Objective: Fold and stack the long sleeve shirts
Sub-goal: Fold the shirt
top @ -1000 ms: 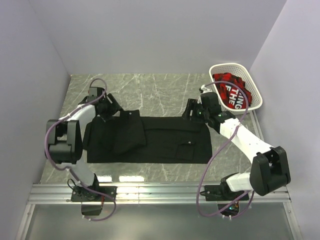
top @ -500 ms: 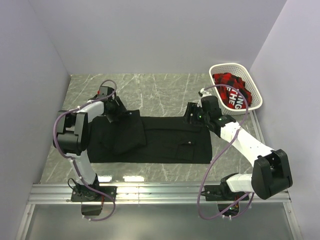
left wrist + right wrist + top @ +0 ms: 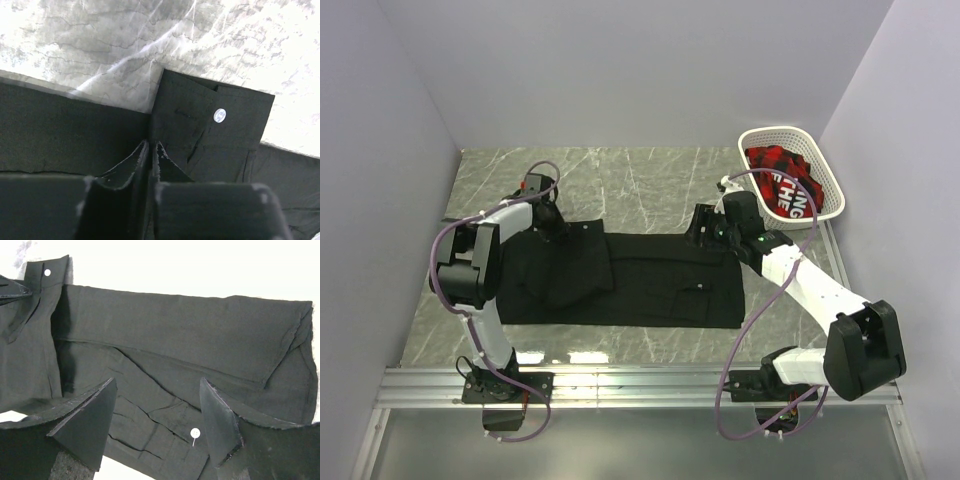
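Black shirt (image 3: pixel 650 285) spread flat, white basket (image 3: pixel 778 131) holding red cloth (image 3: pixel 775 160)

I see a grey marbled table (image 3: pixel 650 190). A black shirt (image 3: pixel 650 285) lies spread flat across its middle, left to right. A white basket (image 3: pixel 790 131) stands at the far right corner, possibly overhanging the edge.

White basket (image 3: pixel 778 131) w/ red-black cloth (image 3: pixel 782 180) at far-right corner of marble table (image 3: pixel 650 185).
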You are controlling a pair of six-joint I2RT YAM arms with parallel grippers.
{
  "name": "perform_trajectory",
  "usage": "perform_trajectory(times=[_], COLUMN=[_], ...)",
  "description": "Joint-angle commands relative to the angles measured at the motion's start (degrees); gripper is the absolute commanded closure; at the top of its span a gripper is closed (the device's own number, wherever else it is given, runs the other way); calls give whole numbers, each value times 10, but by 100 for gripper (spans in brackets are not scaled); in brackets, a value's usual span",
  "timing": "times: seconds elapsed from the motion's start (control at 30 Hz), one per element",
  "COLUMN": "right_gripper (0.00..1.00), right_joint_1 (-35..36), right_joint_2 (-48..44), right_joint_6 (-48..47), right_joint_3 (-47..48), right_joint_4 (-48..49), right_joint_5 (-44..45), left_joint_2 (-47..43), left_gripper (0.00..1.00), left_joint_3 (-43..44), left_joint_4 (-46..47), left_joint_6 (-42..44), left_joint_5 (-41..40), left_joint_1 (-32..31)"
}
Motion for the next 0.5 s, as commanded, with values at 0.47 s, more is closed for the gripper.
perform_trajectory(times=[0.47], right_gripper=[28], right_joint_1=[61], right_joint_2=[-27], right_joint_6=[-59], right_joint_3=[26], right_joint_4=[18], right_joint_5=[-28], left_joint_2=[-95], left_gripper=[100], left_joint_3=[2], left_joint_4=[41], left_joint_6=[96], left_joint_5=[6], left_joint_1=[-39])
